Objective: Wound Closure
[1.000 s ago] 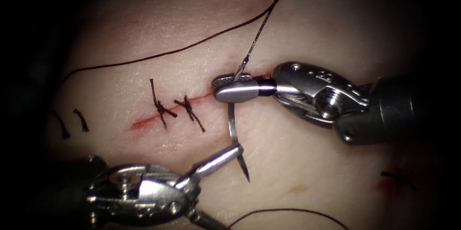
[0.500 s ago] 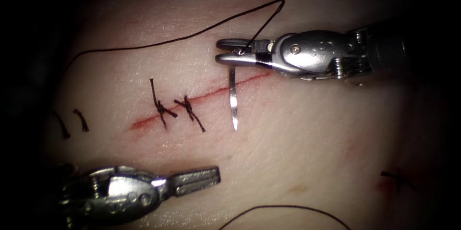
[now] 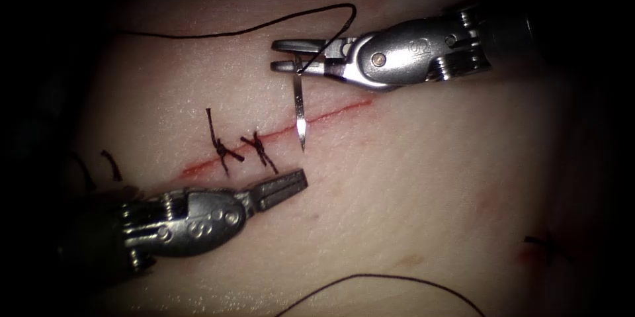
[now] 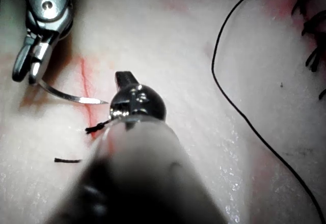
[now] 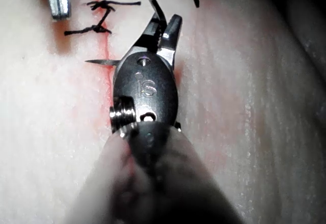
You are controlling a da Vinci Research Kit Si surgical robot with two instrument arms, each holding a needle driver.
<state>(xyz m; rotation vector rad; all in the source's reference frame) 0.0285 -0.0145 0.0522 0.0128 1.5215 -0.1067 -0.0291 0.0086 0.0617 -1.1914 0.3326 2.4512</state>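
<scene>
The right tool reaches in above the cut, shut on the curved needle close to its thread end. The needle hangs free of the tissue and its tip points down across the cut, just right of two knotted stitches. Thread loops up from the needle's end and runs off left. Below the cut, the left tool is shut and holds nothing. The left wrist view has the needle under the right tool. The right wrist view has the right tool and the needle's tip.
A second arc of thread lies on the tissue near the front edge. Short cut thread ends lie at the far left, and another dark stitch mark at the lower right. Red fluid lines the cut.
The left tool's jaws, open around the needle near its tip, have shut, drawn away left and then risen toward the cut. The right tool has carried the needle up and left.
</scene>
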